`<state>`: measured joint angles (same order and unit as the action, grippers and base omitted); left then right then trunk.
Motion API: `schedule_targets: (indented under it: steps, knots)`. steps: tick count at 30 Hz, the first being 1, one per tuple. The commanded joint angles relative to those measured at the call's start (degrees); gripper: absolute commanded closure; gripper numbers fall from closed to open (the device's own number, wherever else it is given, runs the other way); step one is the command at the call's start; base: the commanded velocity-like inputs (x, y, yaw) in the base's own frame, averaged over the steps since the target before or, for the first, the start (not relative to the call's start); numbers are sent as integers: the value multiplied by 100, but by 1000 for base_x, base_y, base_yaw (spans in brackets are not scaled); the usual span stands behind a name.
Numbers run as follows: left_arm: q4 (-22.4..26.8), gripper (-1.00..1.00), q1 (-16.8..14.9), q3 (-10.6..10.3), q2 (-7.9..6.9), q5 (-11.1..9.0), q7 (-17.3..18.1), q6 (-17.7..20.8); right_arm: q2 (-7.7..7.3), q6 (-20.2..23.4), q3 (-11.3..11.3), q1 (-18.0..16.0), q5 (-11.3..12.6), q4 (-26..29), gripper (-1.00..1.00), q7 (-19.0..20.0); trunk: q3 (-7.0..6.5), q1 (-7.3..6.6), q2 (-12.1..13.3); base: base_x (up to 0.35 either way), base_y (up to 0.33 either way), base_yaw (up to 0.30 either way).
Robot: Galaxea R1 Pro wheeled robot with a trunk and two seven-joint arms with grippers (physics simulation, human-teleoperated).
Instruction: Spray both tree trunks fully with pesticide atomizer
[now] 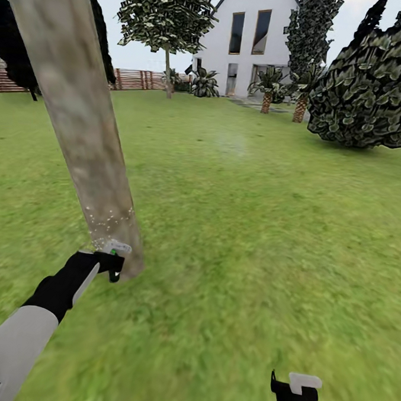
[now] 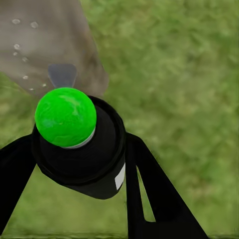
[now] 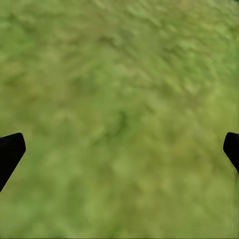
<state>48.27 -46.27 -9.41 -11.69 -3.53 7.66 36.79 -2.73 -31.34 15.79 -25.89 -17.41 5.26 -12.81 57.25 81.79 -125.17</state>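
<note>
lawn [image 1: 252, 227] of the garden: wide green ground, house and fence far behind the near trunk. near tree trunk [image 1: 75, 121]: thick beige-grey column, leaning, long axis running up and toward the upper left in the head view; base speckled with pale droplets just above the left claw. second tree [image 1: 168, 26]: well apart, far beyond the near trunk, close to the fence.

left claw [image 1: 111, 260]: closed around the pesticide atomizer [image 2: 82, 149], dark bottle with a green top in the left wrist view, top aimed at the trunk base. trunk directly ahead of the atomizer, just beside it; contact cannot be told. left arm far nearer the trunk than the right.

right claw [image 3: 119, 149]: spread wide, holding nothing, over bare grass, well apart from the trunk.

judgement: upper trunk appears uncoated; next pass likely calls for raising the aim along the leaning axis.

small white patch on the bottle; no readable writing.
</note>
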Motion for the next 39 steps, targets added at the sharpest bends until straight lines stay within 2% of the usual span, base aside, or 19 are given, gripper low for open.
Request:
schedule_targets:
  steps: [1,4,8,13,17,23,26,32,35,39]
  knots:
    - [-123,100,-5,-17,-9,-38,-1,22,1,-13,29,-4,-61,-7,-100,-29,5,1,-2,159,-255,43]
    - [-524,100,-5,-25,-12,-23,7,-41,-1,-13,29,-5,-61,-9,-100,-30,5,1,-2,159,-255,10]
    - [-591,100,-5,-25,-9,-20,8,-52,-8,-13,29,-4,-61,-8,-100,-29,5,1,-2,159,-255,0]
    - [-667,100,2,-13,-76,-8,-4,-57,-8,-13,29,-4,-61,-8,-100,-31,5,1,-2,161,-255,0]
    - [-856,100,36,-24,-48,-8,-10,-77,0,-13,29,-4,-60,-7,-100,-31,5,1,-2,161,-255,47]
    - [-1050,100,44,-12,-74,-8,-11,-96,1,-13,29,-4,-59,-7,-100,-31,5,1,-2,161,-255,257]
    - [-1188,100,47,16,-108,-8,-15,-234,1,-13,29,-4,-60,-7,-100,-30,5,1,-2,161,-255,276]
    - [-1218,100,48,-2,-121,-8,-19,-259,1,-13,29,-4,-56,-8,-100,-30,5,1,-2,161,-255,276]
    - [-1219,100,118,-20,-79,-13,-19,-268,1,-13,29,-4,-58,-8,-100,-30,5,1,-2,161,-255,276]
    - [-1216,100,206,26,-145,-10,-23,-268,1,-13,29,-4,-60,-16,-100,-32,5,1,-2,163,-254,276]
